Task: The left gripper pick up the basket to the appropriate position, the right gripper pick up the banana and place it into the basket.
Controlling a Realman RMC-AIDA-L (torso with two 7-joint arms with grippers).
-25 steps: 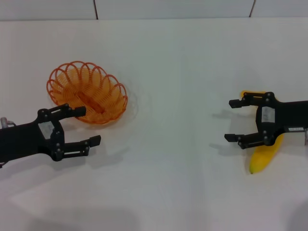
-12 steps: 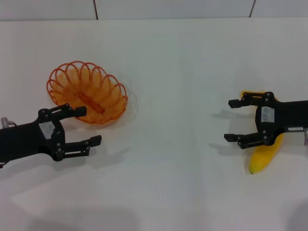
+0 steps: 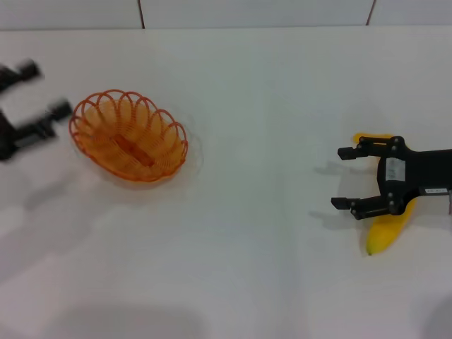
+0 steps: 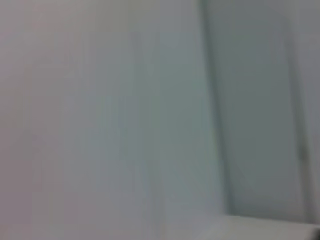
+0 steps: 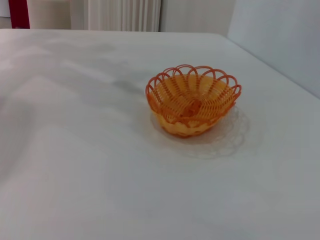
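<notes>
The orange wire basket (image 3: 129,136) sits empty on the white table at the left; it also shows in the right wrist view (image 5: 192,103). My left gripper (image 3: 41,92) is blurred at the far left edge, open, to the left of the basket and apart from it. The yellow banana (image 3: 387,232) lies on the table at the right, mostly under my right gripper (image 3: 343,178). The right gripper is open and empty, its fingers pointing left, just above the banana. The left wrist view shows only a blurred grey surface.
The white table (image 3: 261,233) spreads between the basket and the banana. A tiled wall edge (image 3: 254,14) runs along the back of the table.
My left gripper has swung quickly from in front of the basket to the far left, up beside the basket's left rim. The right gripper, the banana and the basket have stayed put.
</notes>
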